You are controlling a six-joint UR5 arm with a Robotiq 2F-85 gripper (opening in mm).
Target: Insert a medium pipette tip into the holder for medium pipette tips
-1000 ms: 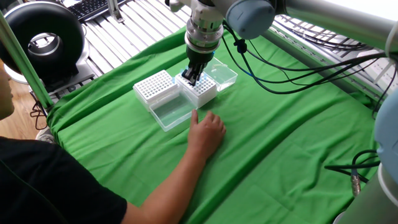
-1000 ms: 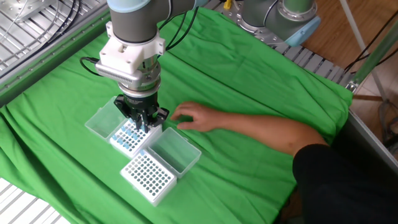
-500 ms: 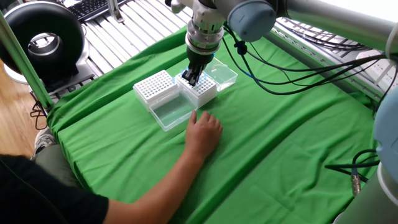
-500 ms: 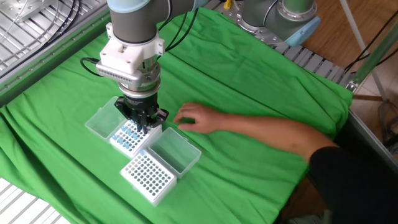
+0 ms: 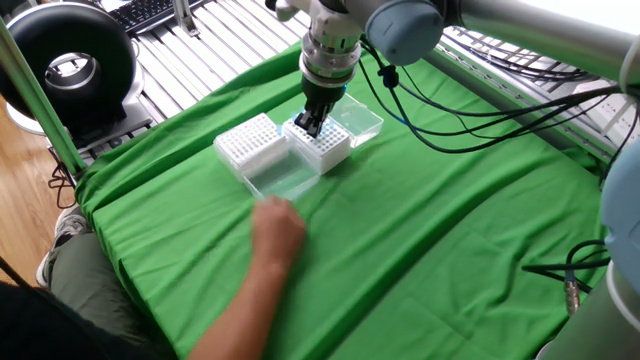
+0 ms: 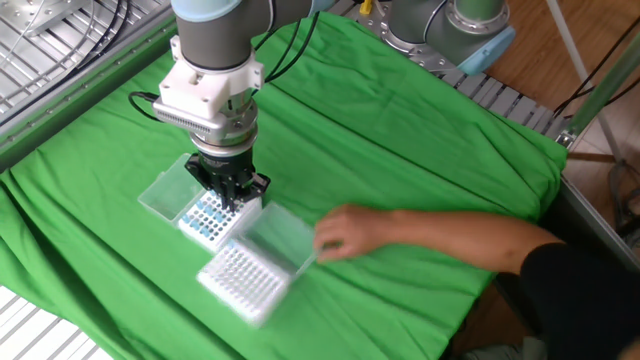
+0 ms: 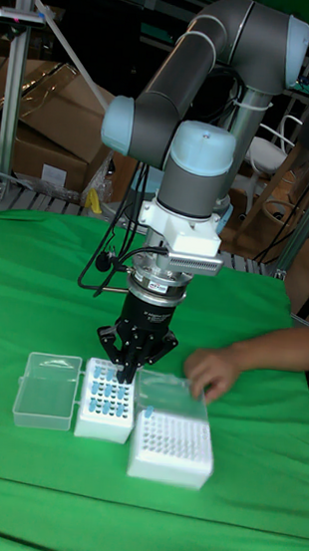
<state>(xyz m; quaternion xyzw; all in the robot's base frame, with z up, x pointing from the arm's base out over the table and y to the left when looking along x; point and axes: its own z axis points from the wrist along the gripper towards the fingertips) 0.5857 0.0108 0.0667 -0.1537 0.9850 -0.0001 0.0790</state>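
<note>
A white rack of blue-topped pipette tips (image 6: pixel 203 224) (image 5: pixel 324 145) (image 7: pixel 105 400) stands on the green cloth with its clear lid (image 6: pixel 164 193) (image 7: pixel 48 389) folded open beside it. My gripper (image 6: pixel 226 203) (image 5: pixel 312 125) (image 7: pixel 119 360) points straight down onto this rack, fingers drawn together among the tips. Whether a tip sits between them cannot be made out. Next to it is a second white rack with rows of holes (image 6: pixel 240 281) (image 5: pixel 250 140) (image 7: pixel 169 447). Its open clear lid (image 6: pixel 281 239) (image 7: pixel 169 391) looks blurred.
A person's hand (image 6: pixel 345 232) (image 5: pixel 275 228) (image 7: pixel 211 371) rests at the clear lid of the second rack, the forearm reaching across the cloth from the table's edge. Black cables hang from the arm. Metal rollers border the cloth.
The person's hand has moved from beside the tip rack to the second rack's lid, and that rack now looks blurred and slightly shifted. The gripper has stayed over the tip rack.
</note>
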